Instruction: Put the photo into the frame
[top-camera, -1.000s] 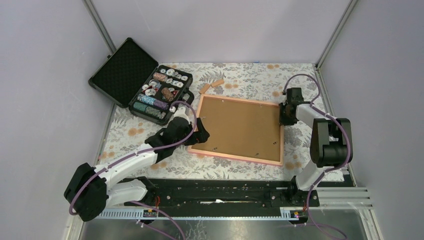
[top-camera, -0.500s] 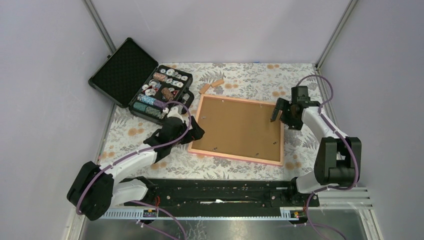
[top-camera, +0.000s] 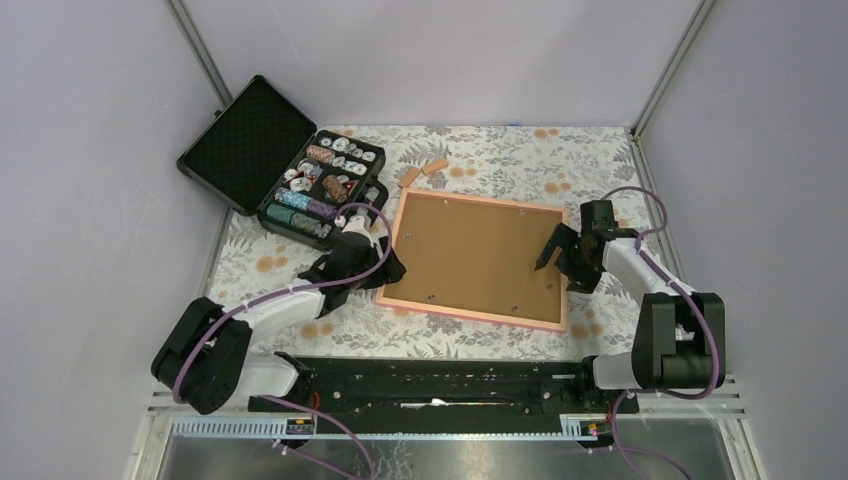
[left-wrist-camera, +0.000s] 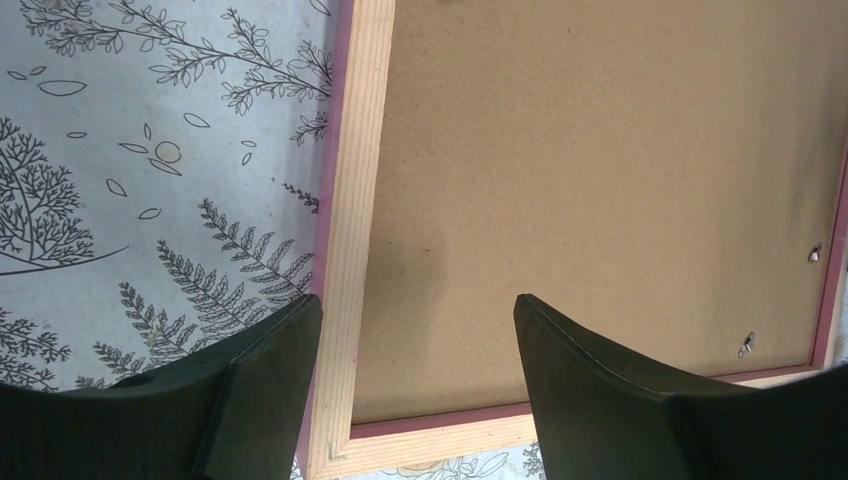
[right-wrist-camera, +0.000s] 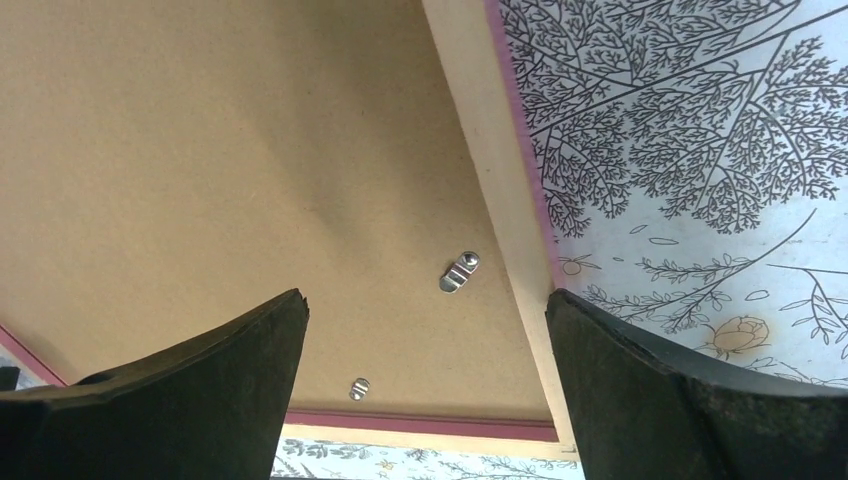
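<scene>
The frame (top-camera: 470, 316) lies face down in the middle of the table, pinkish-orange rails around a plain brown board (top-camera: 480, 255). The photo is hidden. My left gripper (top-camera: 390, 268) hovers open over the frame's near-left corner. In the left wrist view its fingers (left-wrist-camera: 260, 390) straddle the left rail (left-wrist-camera: 355, 200) without touching it. My right gripper (top-camera: 555, 262) hangs open above the frame's right side. The right wrist view shows the board (right-wrist-camera: 230, 150), the right rail (right-wrist-camera: 490, 150) and two metal clips (right-wrist-camera: 459, 272) below that gripper (right-wrist-camera: 425, 320), with nothing held.
An open black case (top-camera: 320, 185) of poker chips stands at the back left, its lid (top-camera: 245, 140) leaning outward. Two small wooden blocks (top-camera: 424, 172) lie behind the frame. Pale lavender walls close in on both sides of the floral tablecloth (top-camera: 500, 150).
The right gripper has opened, lifted off the frame's right rail and moved nearer. The left arm has come down a little, its jaws narrowing slightly.
</scene>
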